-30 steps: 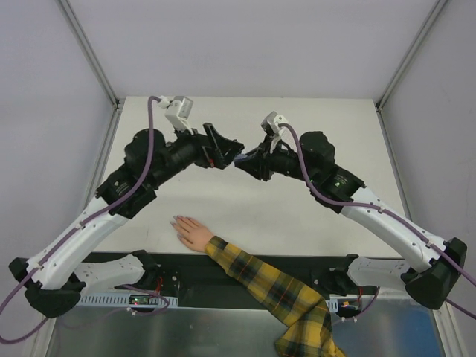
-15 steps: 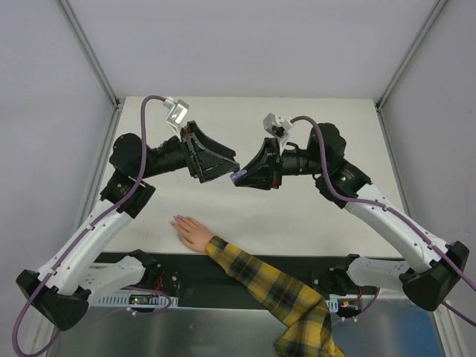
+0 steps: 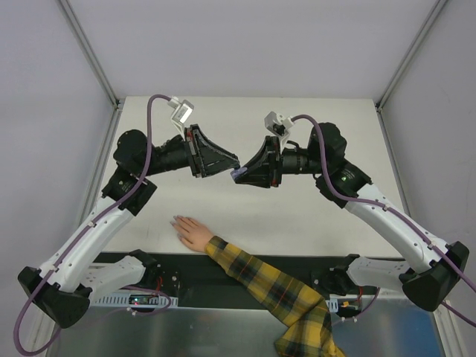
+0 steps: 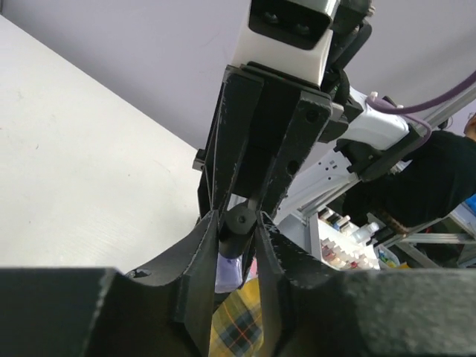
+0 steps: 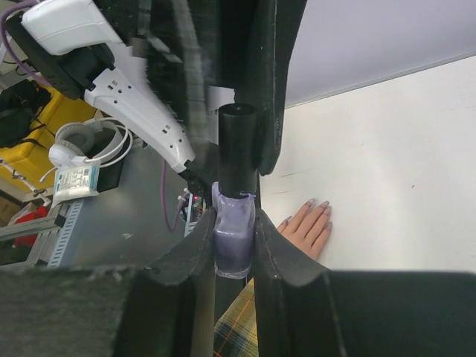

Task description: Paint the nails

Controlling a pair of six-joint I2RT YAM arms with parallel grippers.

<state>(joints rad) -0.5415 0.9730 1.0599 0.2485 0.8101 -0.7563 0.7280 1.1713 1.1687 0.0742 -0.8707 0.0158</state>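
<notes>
Left hand (image 3: 233, 165) narrowed, pinching cap (image 5: 236, 149); right hand (image 3: 239, 175) pinches bottle (image 5: 233, 239); nails (image 3: 176, 220) well apart.

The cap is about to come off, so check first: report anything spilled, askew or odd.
Nothing stands out. The right tool grips the bottle, the left tool brackets its cap, which is still on, and the hand lies flat on the table. No spill shows.
</notes>
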